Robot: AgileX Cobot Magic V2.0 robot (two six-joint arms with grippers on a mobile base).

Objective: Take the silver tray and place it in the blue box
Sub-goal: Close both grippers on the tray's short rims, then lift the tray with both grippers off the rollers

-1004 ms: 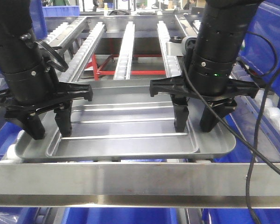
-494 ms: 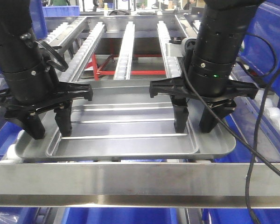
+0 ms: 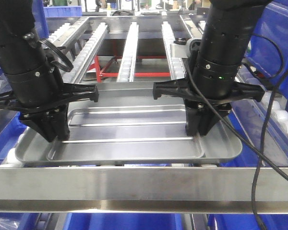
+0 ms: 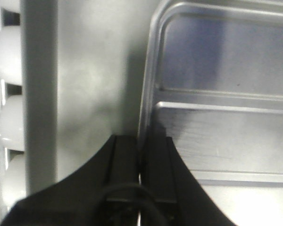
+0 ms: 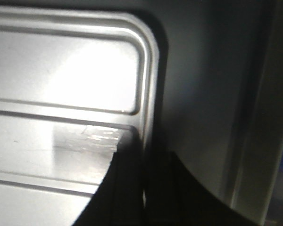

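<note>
L pincer [image 3: 53,136] & R pincer [image 3: 200,131] point down, jaws pinched together.

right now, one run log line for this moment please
phase: grasp | left gripper: shut on silver tray inner lip | right gripper: shut on opposite inner lip | tray: flat on roller rack, not in box

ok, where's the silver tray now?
Front view: silver tray sits mid-frame just behind the steel rail, left pincer and right pincer shut on its inner step.

The shallow rectangular silver metal tray [image 3: 134,148] has a smooth, satin finish, with bright glare along its ridges. Both arms' jaws are matt black plastic. The flat steel rail [image 3: 144,189] in front looks brushed and dully reflective.
</note>
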